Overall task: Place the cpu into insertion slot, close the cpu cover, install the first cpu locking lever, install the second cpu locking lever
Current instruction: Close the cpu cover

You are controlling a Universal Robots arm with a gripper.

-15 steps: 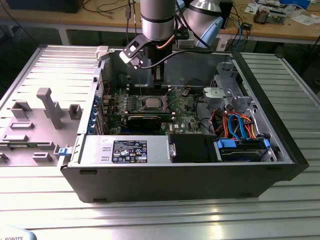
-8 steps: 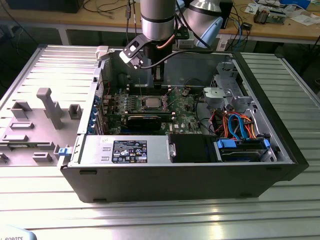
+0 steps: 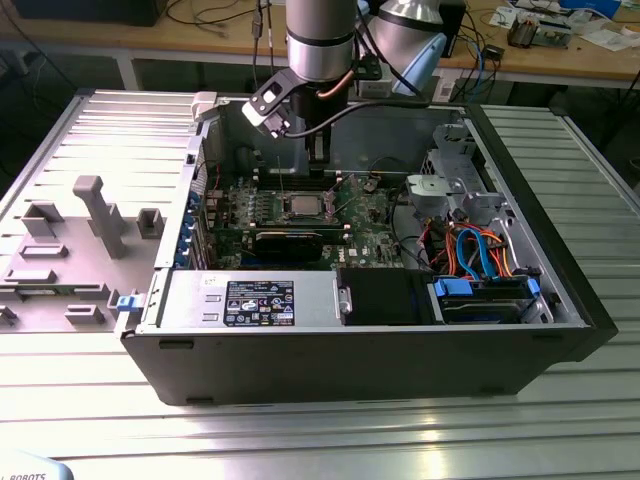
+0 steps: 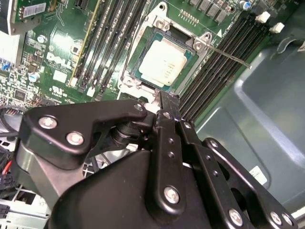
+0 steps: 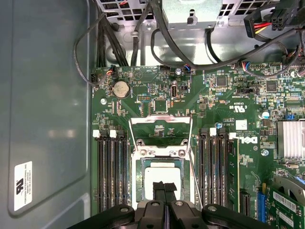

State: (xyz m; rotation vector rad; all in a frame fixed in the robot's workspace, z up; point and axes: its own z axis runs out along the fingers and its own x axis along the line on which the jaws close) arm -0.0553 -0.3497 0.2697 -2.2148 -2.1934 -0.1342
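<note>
- The black gripper is nearest in both wrist views. Its fingertips are pressed together with nothing between them.
- Its black linkage arms hide the near edge of the socket in both wrist views. I cannot tell whether the tips touch anything there.
- The cpu, a small flat square chip with a silvery-grey top, lies flat inside the insertion slot, a square dark recess with a metal rim. The first wrist view hides its near part behind the fingertips, while the second wrist view shows almost the whole top.
- A thin silvery lever rod sticks out free across the long black memory slots.
- The cpu cover, a thin silvery frame plate, is swung open beyond the slot. The green motherboard shows through its window.
- In the exterior view the grey robot arm reaches down into the open black computer case. The chip is a small pale square there, with the cover and rod too small to make out.
- The case lies on a ribbed metal table.
</note>
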